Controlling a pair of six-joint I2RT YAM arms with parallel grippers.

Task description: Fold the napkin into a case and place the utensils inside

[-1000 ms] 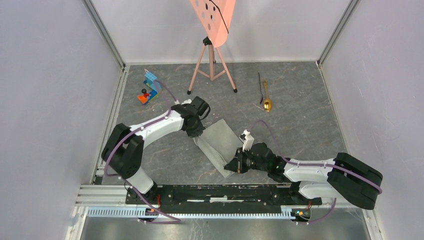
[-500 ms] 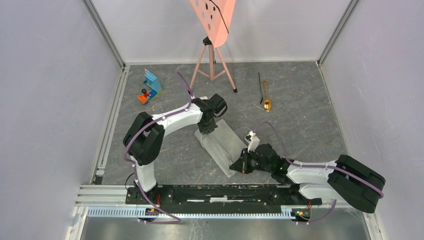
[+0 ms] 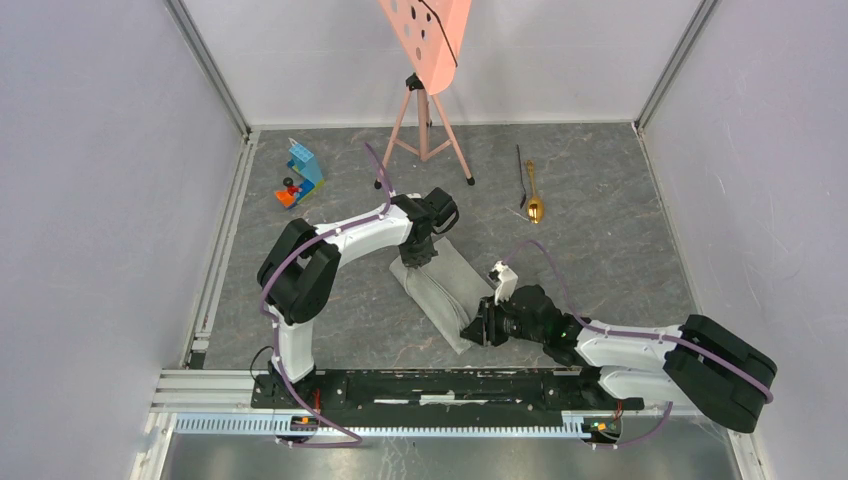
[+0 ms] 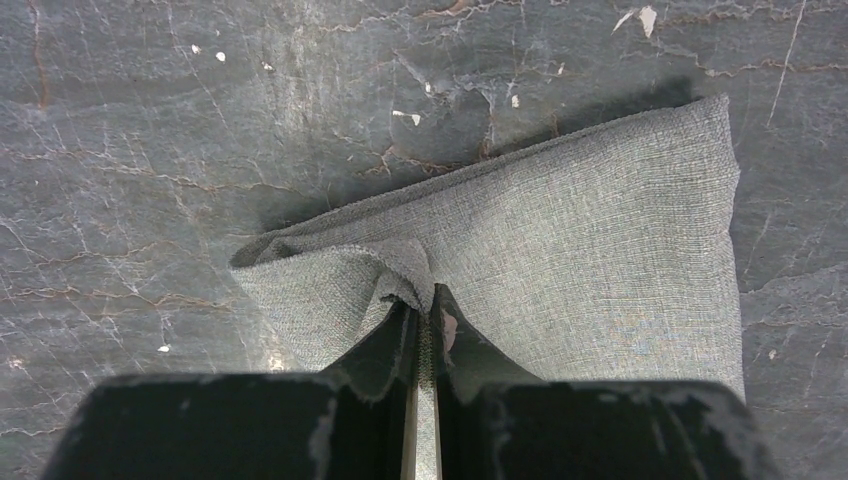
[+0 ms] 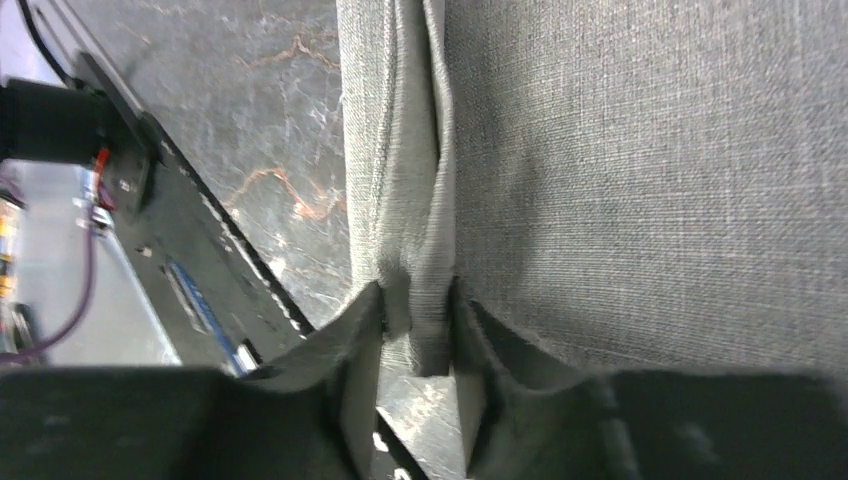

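Note:
The light-grey napkin (image 3: 447,293) lies folded into a narrow oblong strip between the two arms. My left gripper (image 3: 418,252) is shut on its far end; in the left wrist view the jaws pinch a puckered fold of the napkin (image 4: 600,230) at the gripper (image 4: 425,300). My right gripper (image 3: 473,330) is opening at the near end; in the right wrist view its jaws sit around a bunched edge of the napkin (image 5: 640,150) at the gripper (image 5: 418,320). The gold spoon (image 3: 534,200) and the thin black utensil (image 3: 521,178) lie at the far right.
A pink perforated board on a tripod (image 3: 425,90) stands at the back centre. Blue and red toy blocks (image 3: 298,176) sit at the far left. The black base rail (image 3: 430,385) runs along the near edge, close to the right gripper.
My left gripper has moved right, carrying the napkin's edge over, so the cloth is now a narrower strip. My right gripper has shifted slightly right, and is now opening at the near end.

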